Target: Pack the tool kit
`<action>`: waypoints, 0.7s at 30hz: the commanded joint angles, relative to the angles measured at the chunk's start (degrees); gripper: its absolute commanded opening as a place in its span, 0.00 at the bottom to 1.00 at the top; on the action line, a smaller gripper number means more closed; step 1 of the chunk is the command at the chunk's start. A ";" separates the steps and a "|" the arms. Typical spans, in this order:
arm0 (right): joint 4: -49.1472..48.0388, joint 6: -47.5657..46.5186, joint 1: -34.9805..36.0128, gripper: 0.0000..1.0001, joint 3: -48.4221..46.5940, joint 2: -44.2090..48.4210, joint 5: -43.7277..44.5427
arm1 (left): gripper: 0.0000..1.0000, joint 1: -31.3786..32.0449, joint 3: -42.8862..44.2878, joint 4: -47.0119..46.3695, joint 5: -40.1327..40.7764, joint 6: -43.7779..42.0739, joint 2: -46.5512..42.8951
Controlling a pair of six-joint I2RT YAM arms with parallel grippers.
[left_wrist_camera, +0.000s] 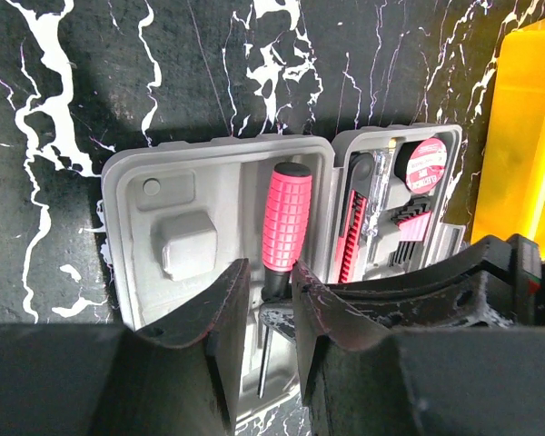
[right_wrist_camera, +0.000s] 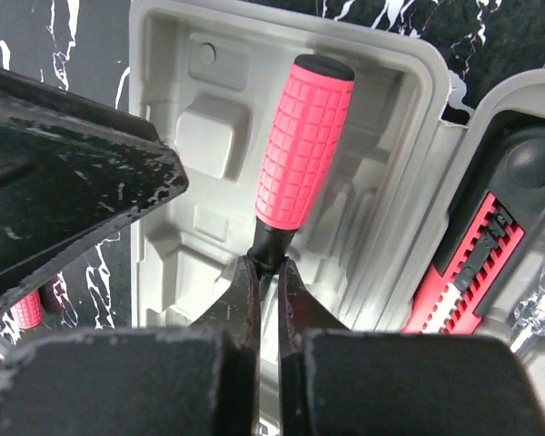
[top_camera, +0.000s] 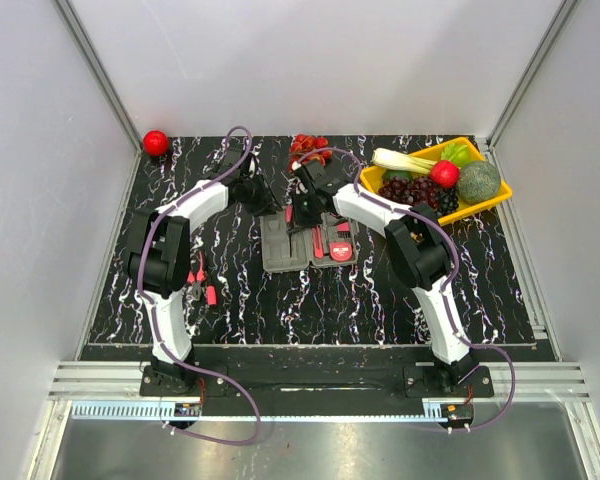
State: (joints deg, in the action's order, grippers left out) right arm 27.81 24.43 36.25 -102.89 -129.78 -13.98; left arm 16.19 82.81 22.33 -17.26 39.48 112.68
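Note:
The grey tool kit case (top_camera: 278, 255) lies open in the middle of the table. Its right half holds a round tape measure (left_wrist_camera: 427, 165) and a red knife (left_wrist_camera: 350, 241). The red-handled screwdriver (right_wrist_camera: 304, 145) is held just above the left half's moulded slot (left_wrist_camera: 286, 218). My right gripper (right_wrist_camera: 267, 272) is shut on the screwdriver's black collar just below the handle. My left gripper (left_wrist_camera: 271, 277) is open, its fingers above the case's back left, away from the collar. Both grippers are over the case's left half. Red-handled pliers (top_camera: 202, 280) lie on the table left of the case.
A yellow tray (top_camera: 498, 198) of fruit and vegetables stands at the back right, and its wall shows in the left wrist view (left_wrist_camera: 518, 136). A red ball (top_camera: 156, 142) sits at the back left corner. Small red fruits (top_camera: 308, 145) lie behind the case.

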 commanded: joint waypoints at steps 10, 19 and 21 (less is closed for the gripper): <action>5.23 -4.21 -0.13 0.00 -4.51 -1.62 1.50 | 0.30 0.25 2.54 -1.06 -0.06 -0.99 1.05; 5.15 -4.21 -0.04 0.01 -4.51 -2.94 2.29 | 0.31 0.69 3.50 -0.79 -1.37 -1.16 1.75; 5.23 -4.04 -0.13 0.11 -4.16 -2.59 3.51 | 0.33 0.86 4.03 -0.79 -1.73 -1.08 2.10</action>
State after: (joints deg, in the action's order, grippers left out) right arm 32.64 20.82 36.23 -105.73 -131.46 -14.00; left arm 16.51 83.74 22.81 -17.63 39.03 114.17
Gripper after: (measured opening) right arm 0.037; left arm 0.311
